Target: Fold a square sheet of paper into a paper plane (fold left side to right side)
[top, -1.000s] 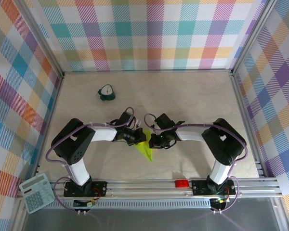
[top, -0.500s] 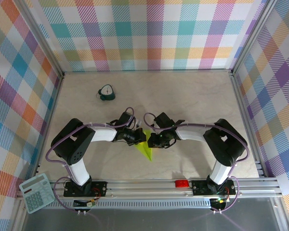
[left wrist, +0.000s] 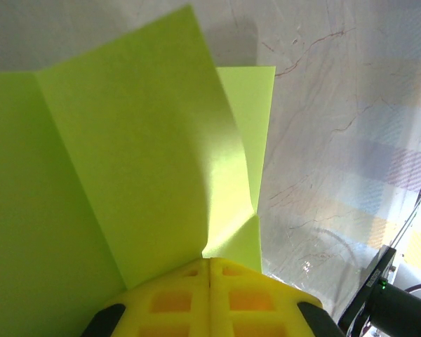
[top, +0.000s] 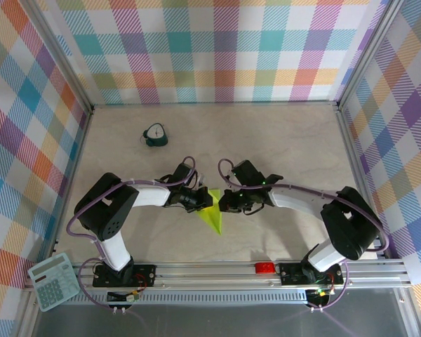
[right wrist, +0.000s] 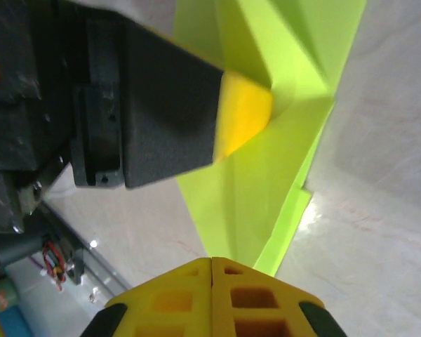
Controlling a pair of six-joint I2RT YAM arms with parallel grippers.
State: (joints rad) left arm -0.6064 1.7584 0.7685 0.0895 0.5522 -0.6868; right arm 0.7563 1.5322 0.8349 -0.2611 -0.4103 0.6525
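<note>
both pairs of jaws are pressed together. left gripper has its yellow fingertips down on a crease of the lime paper plane. right gripper is raised above the plane's right edge, not touching it. the plane lies in the near half of the table, midway between its side edges, point toward the near edge. since 1 second ago the right arm's elbow has swung out toward the right edge; the plane has stayed put.

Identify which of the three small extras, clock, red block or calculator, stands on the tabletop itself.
The teal clock, back left. The red block lies on the metal rail; the calculator sits off the near-left corner.
</note>
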